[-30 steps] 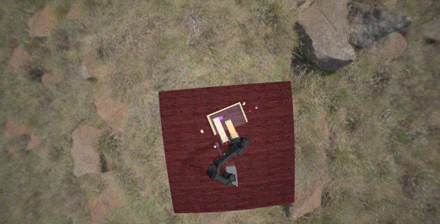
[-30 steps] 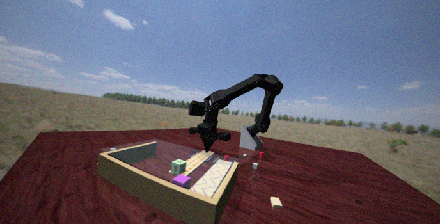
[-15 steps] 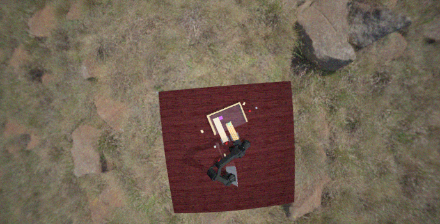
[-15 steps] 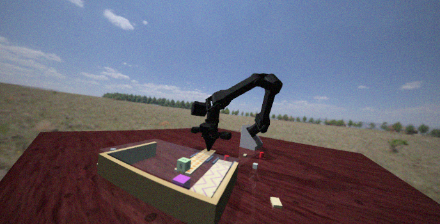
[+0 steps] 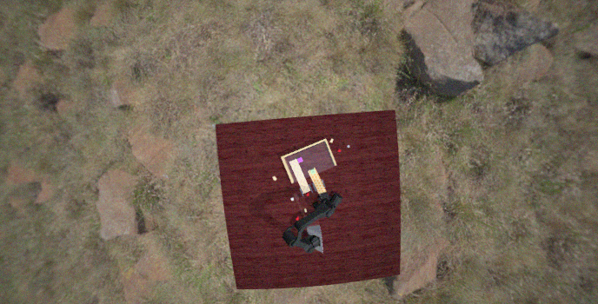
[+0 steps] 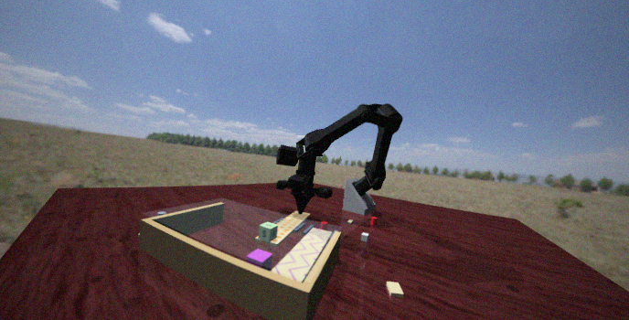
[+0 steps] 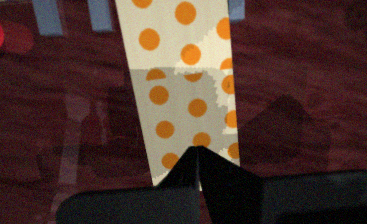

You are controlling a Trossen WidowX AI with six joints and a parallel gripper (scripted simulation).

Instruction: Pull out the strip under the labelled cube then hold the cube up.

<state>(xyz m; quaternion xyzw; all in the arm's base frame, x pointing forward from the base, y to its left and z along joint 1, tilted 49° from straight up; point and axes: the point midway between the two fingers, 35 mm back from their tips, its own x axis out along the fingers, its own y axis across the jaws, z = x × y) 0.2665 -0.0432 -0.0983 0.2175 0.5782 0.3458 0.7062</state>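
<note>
So on the left edge's side of the bench [image 5: 369,245] [image 6: 480,258] [image 7: 294,65] there's the zigzag strip [image 5: 300,176] [image 6: 303,253], purple block [image 5: 300,160] [image 6: 260,256] by its far-edge end. Right of that, the labelled cube [image 5: 313,170] [image 6: 268,231] sits on the dotted strip's [image 5: 318,181] [image 6: 291,226] [image 7: 174,110] far-edge end. Gripper [image 5: 323,194] [image 6: 300,212] [image 7: 195,153] is closed, tips at the other end.

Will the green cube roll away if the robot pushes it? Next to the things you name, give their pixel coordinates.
Probably not: the green cube [image 5: 313,171] [image 6: 267,231] has flat sides, so it should slide instead. It looks about as tall as wide, so a low push probably won't tip it.
</note>
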